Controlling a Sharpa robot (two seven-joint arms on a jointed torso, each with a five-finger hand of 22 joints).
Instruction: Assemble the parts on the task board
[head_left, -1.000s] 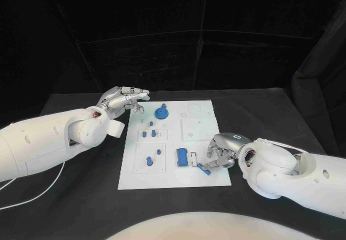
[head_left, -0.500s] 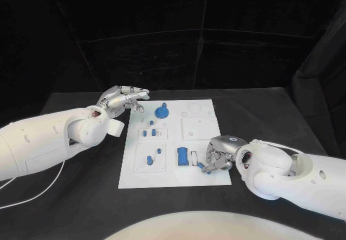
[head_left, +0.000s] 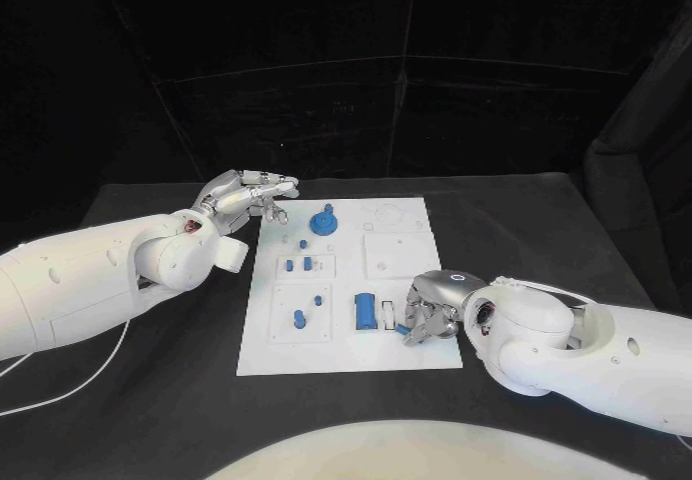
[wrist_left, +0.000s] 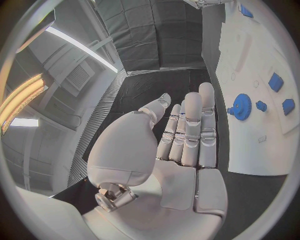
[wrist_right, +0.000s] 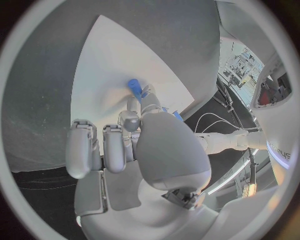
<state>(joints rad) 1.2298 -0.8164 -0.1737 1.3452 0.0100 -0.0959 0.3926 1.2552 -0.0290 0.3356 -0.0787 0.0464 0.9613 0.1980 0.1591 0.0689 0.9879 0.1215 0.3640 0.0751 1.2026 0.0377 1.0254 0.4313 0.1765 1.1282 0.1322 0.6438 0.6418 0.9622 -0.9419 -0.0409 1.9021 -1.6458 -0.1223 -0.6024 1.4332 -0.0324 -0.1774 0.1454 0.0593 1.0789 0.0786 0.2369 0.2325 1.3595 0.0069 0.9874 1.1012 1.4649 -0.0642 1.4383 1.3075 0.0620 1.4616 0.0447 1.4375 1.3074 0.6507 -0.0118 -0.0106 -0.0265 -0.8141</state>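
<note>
Right hand (head_left: 430, 318) pinching small blue peg (wrist_right: 134, 86), just beside tall blue block (head_left: 366, 314) on task board (head_left: 411, 262); peg tilted toward board. Left hand (head_left: 248, 195) far from block (fingers loosely apart, holding nothing).

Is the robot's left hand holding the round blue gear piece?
No. In the head view the left hand hovers beside the board's far corner, apart from the blue gear, which stands alone on the task board.
</note>
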